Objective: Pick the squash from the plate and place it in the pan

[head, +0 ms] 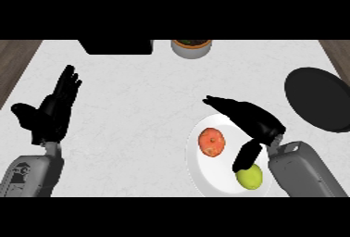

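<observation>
Reach step: right hand [263, 121], fingers and thumb spread, above plate [215, 173], lower right; squash [212, 142], judged the orange piece, lies there; next, lower and close; pan [318, 99] at right edge; left hand [51, 113] rests open

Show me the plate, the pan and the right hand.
plate [212, 176], head view, bare white part near its left rim
pan [318, 99], head view, its dark middle
right hand [256, 118], head view, back of the hand
</observation>
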Controlling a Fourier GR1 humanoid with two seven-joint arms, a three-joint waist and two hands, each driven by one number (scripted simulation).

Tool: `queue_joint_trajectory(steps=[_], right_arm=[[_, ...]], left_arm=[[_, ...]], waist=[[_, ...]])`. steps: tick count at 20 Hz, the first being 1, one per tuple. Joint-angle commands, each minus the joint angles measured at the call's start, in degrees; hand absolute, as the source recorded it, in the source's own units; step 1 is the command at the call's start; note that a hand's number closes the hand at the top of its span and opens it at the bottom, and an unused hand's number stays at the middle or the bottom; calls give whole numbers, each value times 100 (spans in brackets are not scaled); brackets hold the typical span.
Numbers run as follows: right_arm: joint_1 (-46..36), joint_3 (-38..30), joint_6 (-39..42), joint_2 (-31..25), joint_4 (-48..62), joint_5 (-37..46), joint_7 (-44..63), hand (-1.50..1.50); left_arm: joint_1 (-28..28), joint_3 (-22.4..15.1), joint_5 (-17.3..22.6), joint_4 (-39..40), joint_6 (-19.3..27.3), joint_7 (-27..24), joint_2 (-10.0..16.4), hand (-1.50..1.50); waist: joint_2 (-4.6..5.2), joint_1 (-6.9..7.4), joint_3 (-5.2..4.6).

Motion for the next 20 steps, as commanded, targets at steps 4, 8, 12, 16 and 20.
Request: queue_joint_trajectory(steps=[4, 8, 12, 16, 20], right_arm=[[236, -129, 292, -17, -23, 533, -325, -150], [98, 420, 102, 202, 234, 1223, 92, -150], [-234, 287, 148, 421, 879, 1526, -12, -150], [-217, 357, 302, 618, 878, 1741, 156, -150], [-518, 38, 498, 739, 1192, 1817, -103, -150]], left_arm=[[110, 179, -48, -269, -203, 210, -12, 0], [136, 186, -8, -90, -235, 0, -115, 0], [198, 163, -240, -178, -171, 8, -161, 0], [113, 464, -25, 517, -554, -595, -93, 0], [17, 318, -203, -337, -336, 249, -158, 0]], waist=[[-5, -4, 1], [-4, 3, 0], [0, 13, 0], [2, -2, -1], [-3, 12, 1]])
